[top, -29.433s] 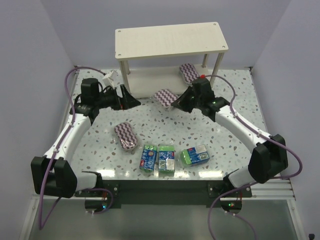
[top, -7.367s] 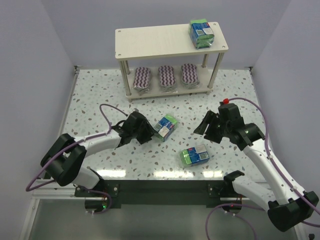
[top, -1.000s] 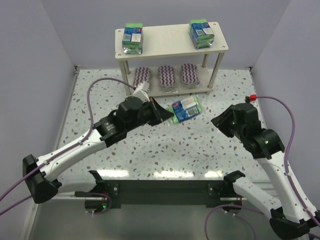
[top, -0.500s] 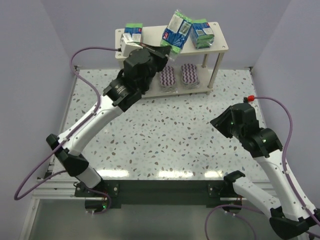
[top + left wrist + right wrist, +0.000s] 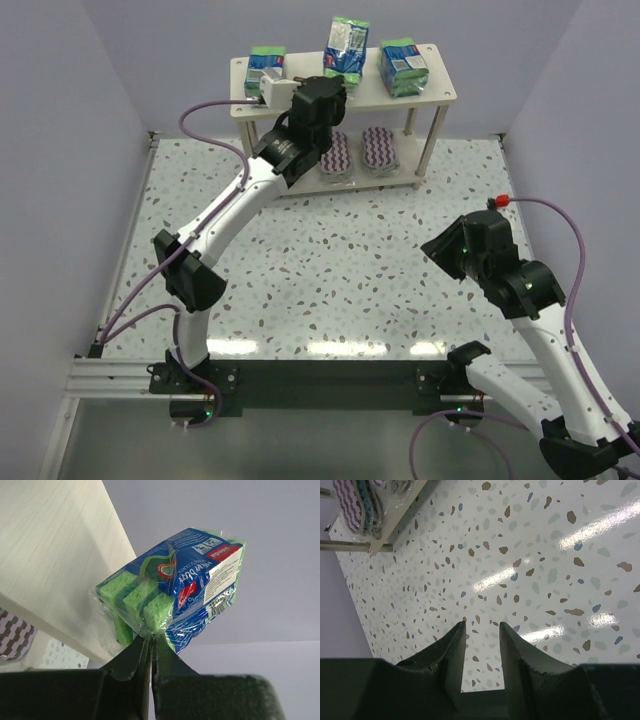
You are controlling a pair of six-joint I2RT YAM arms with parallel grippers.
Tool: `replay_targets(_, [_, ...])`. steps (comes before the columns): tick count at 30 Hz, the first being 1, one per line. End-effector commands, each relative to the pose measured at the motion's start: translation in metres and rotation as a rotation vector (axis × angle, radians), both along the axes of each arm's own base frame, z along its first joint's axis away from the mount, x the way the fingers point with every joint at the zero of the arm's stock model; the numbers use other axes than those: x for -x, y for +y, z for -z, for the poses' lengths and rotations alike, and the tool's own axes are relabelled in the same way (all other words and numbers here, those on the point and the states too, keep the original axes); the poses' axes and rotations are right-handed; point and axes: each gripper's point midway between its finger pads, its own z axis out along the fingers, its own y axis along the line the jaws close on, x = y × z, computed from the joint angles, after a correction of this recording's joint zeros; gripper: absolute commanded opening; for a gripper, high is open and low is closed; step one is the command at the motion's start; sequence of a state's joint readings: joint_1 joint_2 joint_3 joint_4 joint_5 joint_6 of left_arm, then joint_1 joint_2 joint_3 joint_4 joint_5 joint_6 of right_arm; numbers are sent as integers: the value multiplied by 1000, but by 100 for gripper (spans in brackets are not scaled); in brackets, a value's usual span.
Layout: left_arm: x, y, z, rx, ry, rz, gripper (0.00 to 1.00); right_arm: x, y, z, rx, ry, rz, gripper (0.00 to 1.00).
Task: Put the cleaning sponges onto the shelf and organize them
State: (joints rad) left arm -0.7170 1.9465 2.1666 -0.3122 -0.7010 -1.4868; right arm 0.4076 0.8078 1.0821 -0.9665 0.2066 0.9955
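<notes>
**Left claw** [image 5: 150,642]: the jaws are pressed together on the crimped wrapper edge of the green-and-blue pack [image 5: 175,590], which juts out just past the fingertips.

Judge this pack light and soft: it is sponge blocks under slick film. A hold on the film edge alone lets the pack swing and may slip. For a firmer hold, take it across the sponge body, where the foam gives under the pads. Let go gently, because a pack set on its narrow end is likely to topple.

Just beyond the pack lies the top board [image 5: 50,555] of the shelf [image 5: 440,88]. From the wrist view you cannot tell whether the pack touches the board.

The top view supplies what the wrist view lacks. There the pack stands on end ahead of the claw, between a second pack [image 5: 266,68] on one side and a third pack [image 5: 403,65] on the other. Below the claw, striped pads [image 5: 378,150] lie on the lower board [image 5: 352,180].

**Right claw** [image 5: 481,630]: the fingers are apart with nothing between them. It hangs over bare desk [image 5: 545,555], well apart from the shelf. Both its own view and the top view show that gap from the shelf.
</notes>
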Motion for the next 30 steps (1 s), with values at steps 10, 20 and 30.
replay_targets(10, [-13,23,-30,140,-58,-95,0,2,0,4,1,3,-4,37])
replay_targets(20, [-14,19,-15,146,-14,-86,6,-2,4,4,4,10,-22,38])
replay_targets(30, [-17,15,-11,158,-11,-77,18,-1,3,4,0,10,-16,38])
